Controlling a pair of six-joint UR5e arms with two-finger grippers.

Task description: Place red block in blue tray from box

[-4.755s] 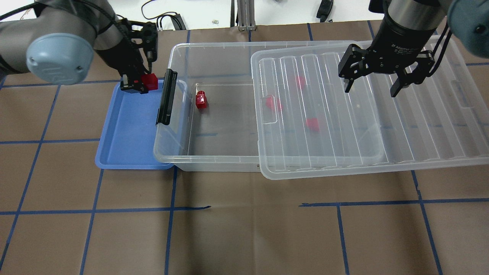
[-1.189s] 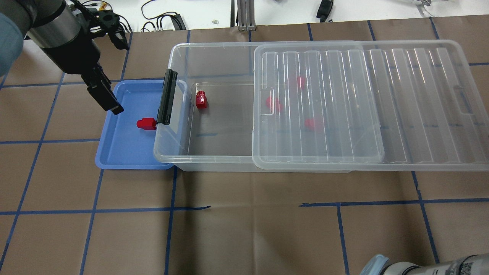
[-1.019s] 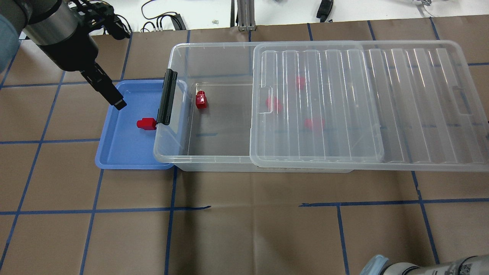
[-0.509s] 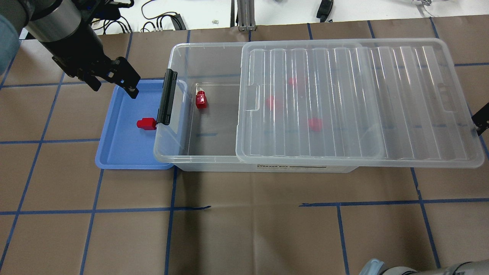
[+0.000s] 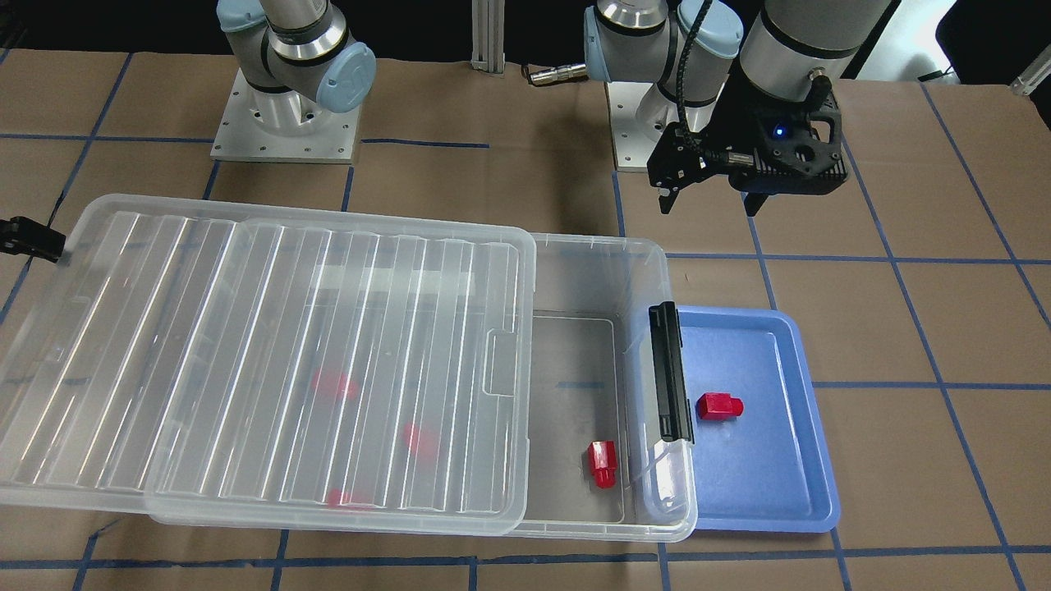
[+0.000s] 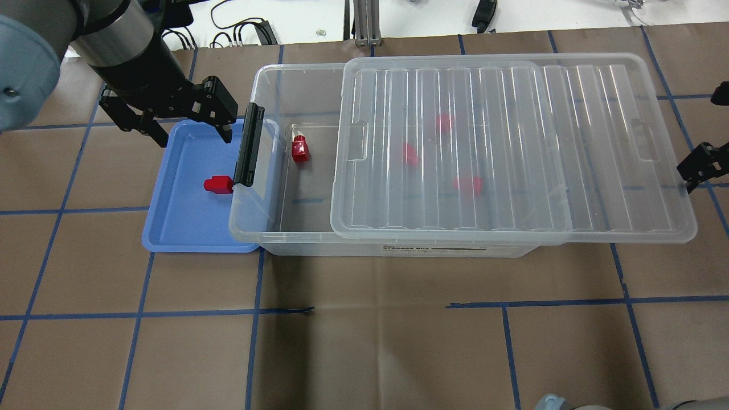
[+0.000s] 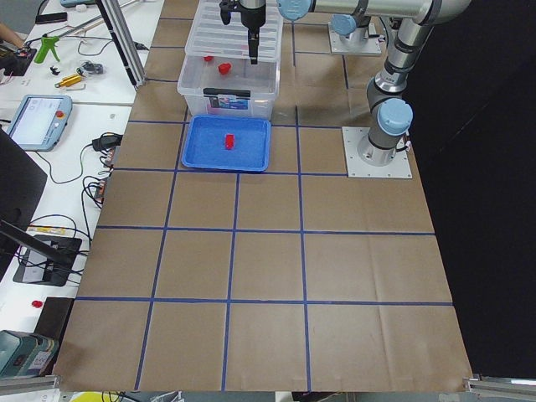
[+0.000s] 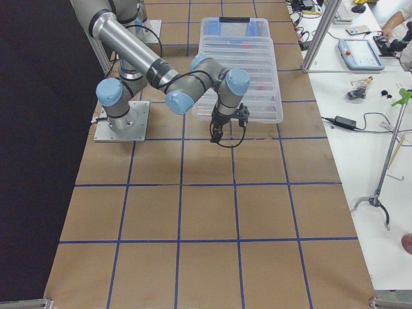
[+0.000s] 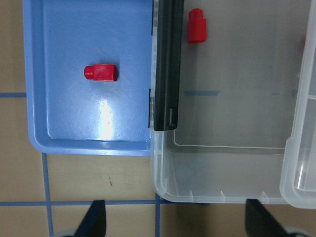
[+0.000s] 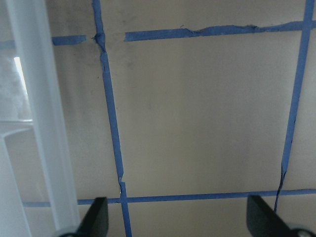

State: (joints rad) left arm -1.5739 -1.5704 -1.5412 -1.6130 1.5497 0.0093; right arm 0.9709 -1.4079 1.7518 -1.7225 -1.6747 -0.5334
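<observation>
At the left gripper: fingers spread wide, empty, hanging high over the near edge of the shallow rectangular blue plastic tray. At the right gripper: fingers parted wide, nothing between them, low at the right end of the ribbed translucent lid, one finger just beside its rim.

On the tray floor: the small glossy red plastic block with a round stub, on its side, stub to the left, close to the black latch. Just right of the tray: the large clear plastic bin, left rim overlapping the tray, lid across most of it, left part uncovered. In that uncovered part: a second red stubbed block. Under the lid: three red shapes, blurred.

Underneath: matte brown paper, lightly creased, gridded with blue tape, torn in spots. Far beyond the table: a white bench with a tablet, cables and hand tools.
</observation>
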